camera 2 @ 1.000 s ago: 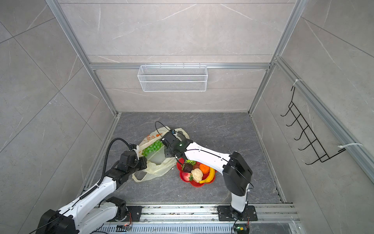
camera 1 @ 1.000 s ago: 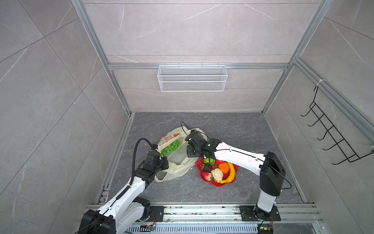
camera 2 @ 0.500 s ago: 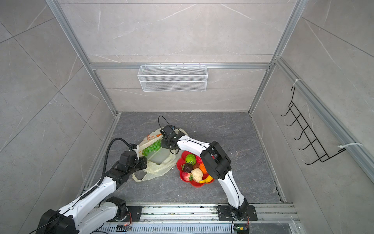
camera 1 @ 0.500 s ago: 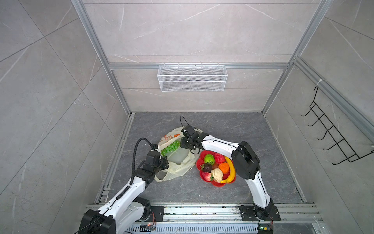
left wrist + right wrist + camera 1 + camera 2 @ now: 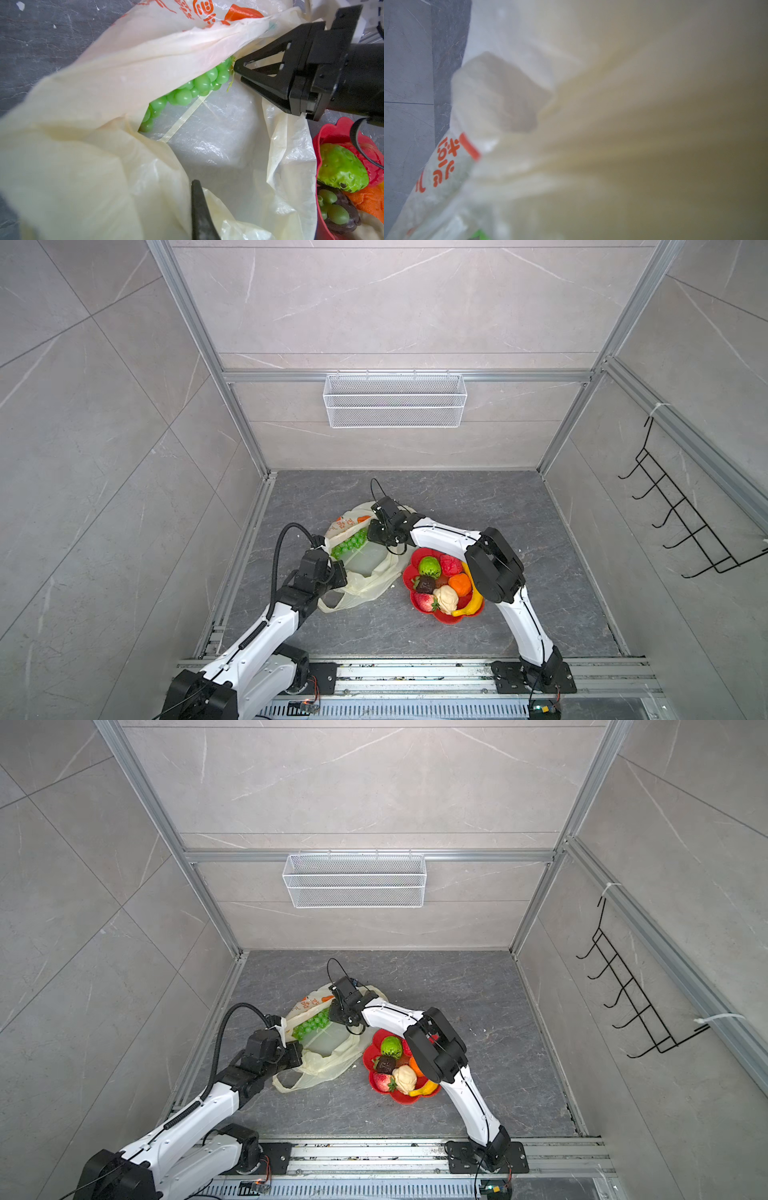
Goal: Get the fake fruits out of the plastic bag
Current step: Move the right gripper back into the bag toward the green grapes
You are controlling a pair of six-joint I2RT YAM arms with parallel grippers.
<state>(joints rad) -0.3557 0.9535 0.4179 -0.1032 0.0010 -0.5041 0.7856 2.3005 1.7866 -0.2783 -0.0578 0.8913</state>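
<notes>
The pale-yellow plastic bag (image 5: 365, 572) (image 5: 328, 1050) lies on the dark floor with its mouth open. Inside it lies the green grape bunch (image 5: 351, 541) (image 5: 187, 91). My left gripper (image 5: 337, 572) is shut on the bag's near edge; one black finger (image 5: 199, 207) shows under the film. The right gripper (image 5: 371, 533) (image 5: 239, 72) reaches into the mouth, its jaws nearly together on the bunch's stem end. The bag (image 5: 508, 93) fills the right wrist view. The other fake fruits lie on the red plate (image 5: 444, 619): green ball (image 5: 429, 566), orange (image 5: 460, 584), banana (image 5: 471, 606), strawberry (image 5: 424, 600).
A white wire basket (image 5: 395, 406) hangs on the back wall. A black hook rack (image 5: 681, 522) is on the right wall. The right arm's elbow (image 5: 492, 564) hangs over the plate. Metal rails (image 5: 415, 672) run along the front edge.
My right gripper has moved a little back and left at the bag's mouth. The left arm and the bag's near edge have stayed put.
</notes>
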